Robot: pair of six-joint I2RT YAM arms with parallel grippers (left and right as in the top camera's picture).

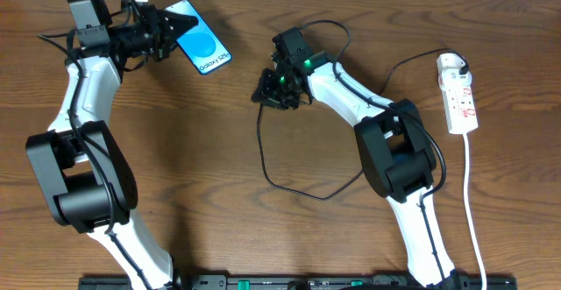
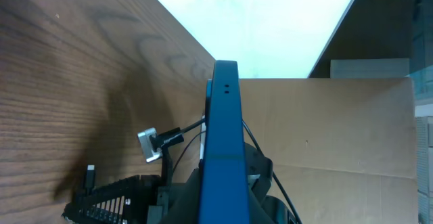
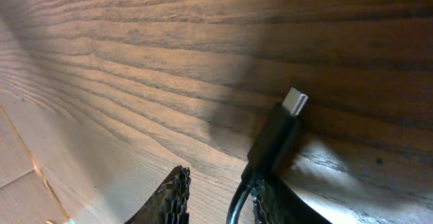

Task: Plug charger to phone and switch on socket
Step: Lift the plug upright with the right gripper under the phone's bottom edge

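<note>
**Overhead:** The left hand (image 1: 168, 34) is clamping a small rectangular smartphone with a bright blue screen (image 1: 202, 43) toward 11 o'clock on the brown wooden table (image 1: 228, 246), holding it tilted with the screen facing up. Near the centre, the right hand (image 1: 279, 87) is hanging over the free end of a long thin black charger cable (image 1: 263, 154), which is looping across the wood toward 6 o'clock. A narrow white power strip with red markings (image 1: 459, 97) is lying at 3 o'clock, well apart from both hands and untouched. Its switch is too small to read as on or off.

**Left wrist:** The smartphone (image 2: 223, 143) is showing edge-on, rising toward 12 o'clock out of the closed hand. Nothing is plugged into the edge in view.

**Right wrist:** The cable's small silver plug tip (image 3: 295, 102) is resting on the table, pointing toward 1 o'clock. The ribbed black fingers (image 3: 172, 197) are standing on either side of the cable (image 3: 237, 207), with a gap showing on its 9 o'clock side. The right hand is therefore open around the cable and not yet gripping it.

By this evidence the job is in its early stage. The smartphone is secured, but the plug is not yet lifted. Carrying it across, seating it in the smartphone and pressing the power strip's switch all appear to remain.
</note>
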